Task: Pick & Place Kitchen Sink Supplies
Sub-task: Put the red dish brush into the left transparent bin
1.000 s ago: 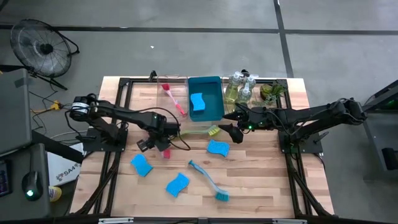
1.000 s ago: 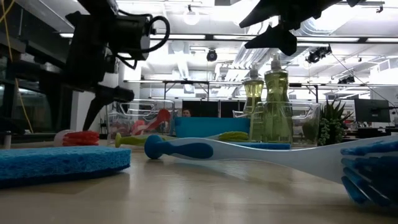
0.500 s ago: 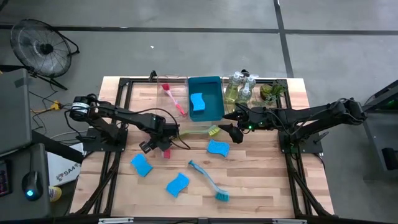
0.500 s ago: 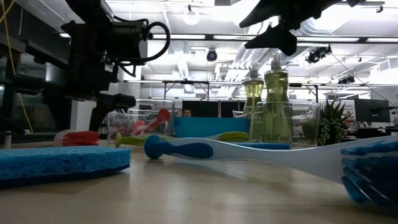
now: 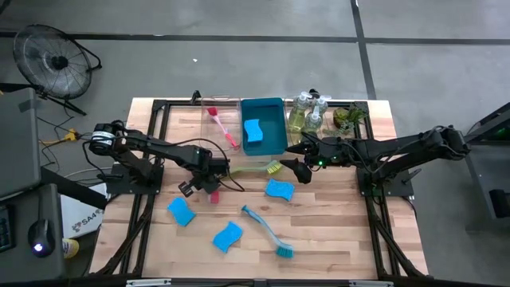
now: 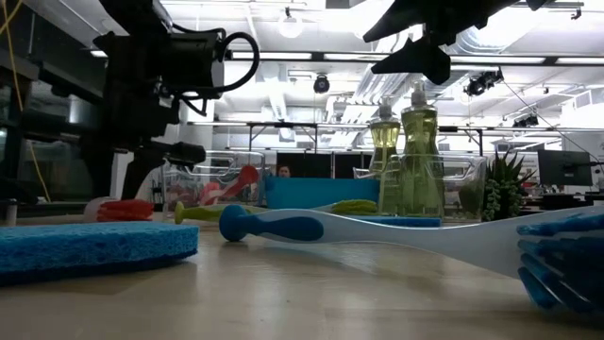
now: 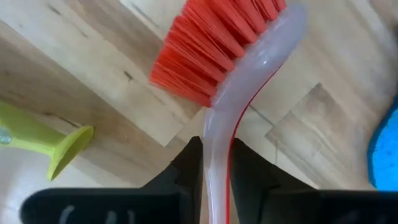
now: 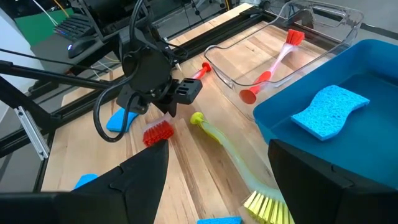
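The wooden surface (image 5: 335, 231) carries the blue bin (image 5: 275, 131) at the back, with a clear tray (image 5: 217, 119) just beside it on the left arm's side. One red brush already lies in that tray, and a sponge lies in the bin.

The left arm reaches in over the middle of the surface, and its tool (image 5: 209, 185) is down on the red brush (image 7: 230, 62). In the left wrist view the two fingers (image 7: 186, 168) are pressed in against the brush's clear handle from either side, pinching it just behind the bristle head. The handle's long axis runs straight out between the fingers, so the head points away from the wrist and the rest of the handle runs back under the tool. The tray lies farther back on the surface from this grip, well within the left arm's reach.

The right tool (image 5: 301, 169) hangs spread and empty near the bin's front corner, over the yellow-green brush (image 5: 259, 167), which lies close beside the red one.
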